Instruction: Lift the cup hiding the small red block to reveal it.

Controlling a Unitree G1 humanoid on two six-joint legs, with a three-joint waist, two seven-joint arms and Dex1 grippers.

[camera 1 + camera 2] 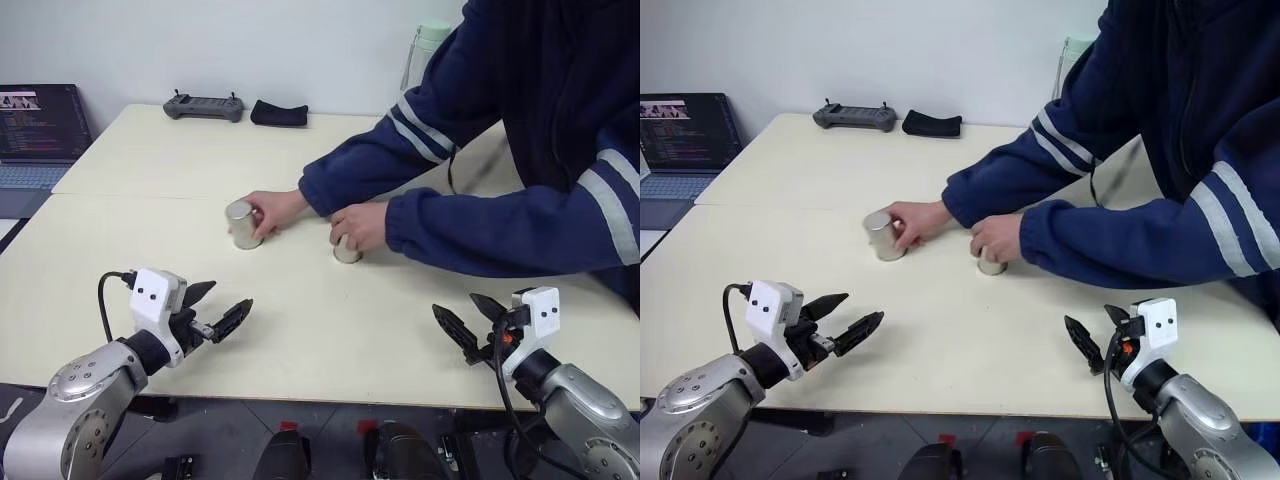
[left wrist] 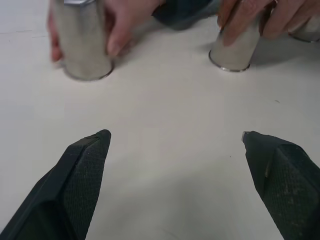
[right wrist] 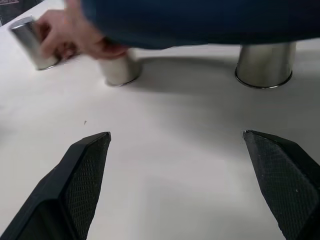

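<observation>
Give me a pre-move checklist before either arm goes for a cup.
1. Left gripper open and holding nothing: ok.
2. Right gripper open and holding nothing: ok.
3. Person's hands off the cups: not ok; one hand grips a cup, the other hand covers a second cup.
4. Third cup free, standing mouth down: ok.
5. Which cup hides the red block: cannot tell.
6. Table between the fingers and the cups free of obstacles: ok.

person's hands (image 1: 275,212) on two cups (image 1: 243,224)
</observation>
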